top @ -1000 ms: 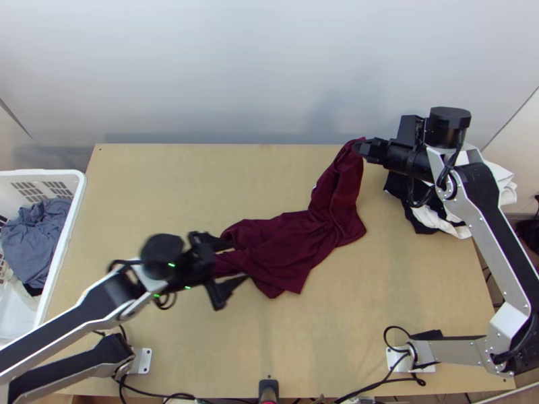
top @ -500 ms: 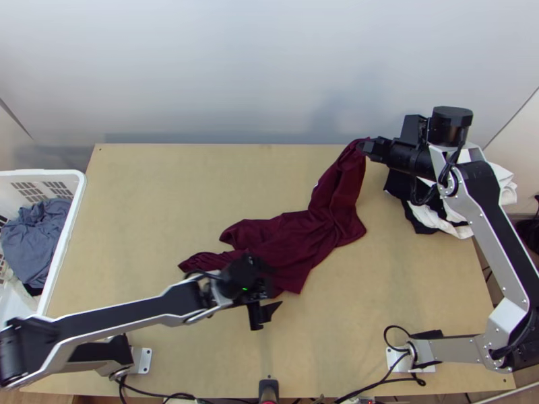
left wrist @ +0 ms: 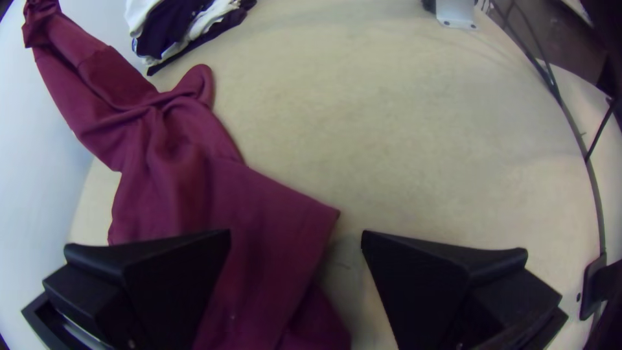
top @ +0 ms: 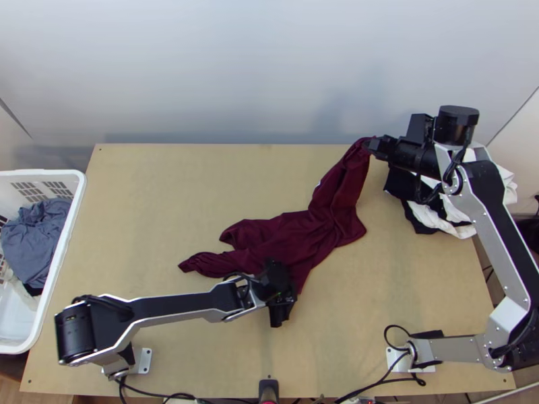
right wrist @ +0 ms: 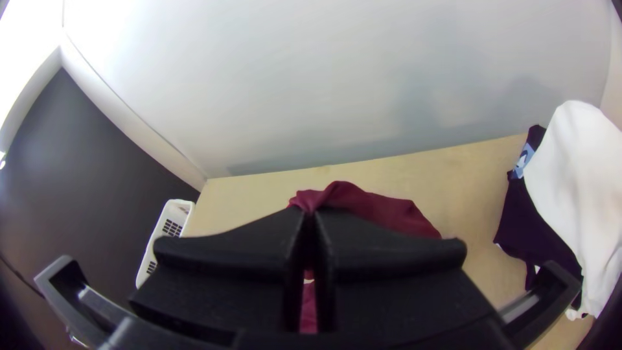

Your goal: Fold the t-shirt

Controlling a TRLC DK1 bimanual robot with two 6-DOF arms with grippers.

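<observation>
Laundry (top: 34,236) sits in the white basket (top: 44,173) at far left. Next along the counter (top: 168,188), we have the left end effector (left wrist: 295,234), its 2 fingers spread above the near edge of the t-shirt (top: 290,236). That shirt lies bunched and slanting across the middle, 1 end rising to the right end effector (top: 370,144), which is pressed together on the cloth. Beyond waits the clothes pile (top: 421,219).

If the left end effector closes too high or off to the side, we could get air, or several layers at once, since the folds overlap there. On the right, our pinch takes in only a small gathered bit, so a hard pull could slip it loose or twist the shirt further. Swinging that arm outward might also disturb the pile.

Against 1.0 s ago, our left end effector has left the shirt's left end, now plainly seen on the counter, and come across to the near edge. The right end effector has edged slightly outward with its cloth; the shirt's middle looks unchanged.
</observation>
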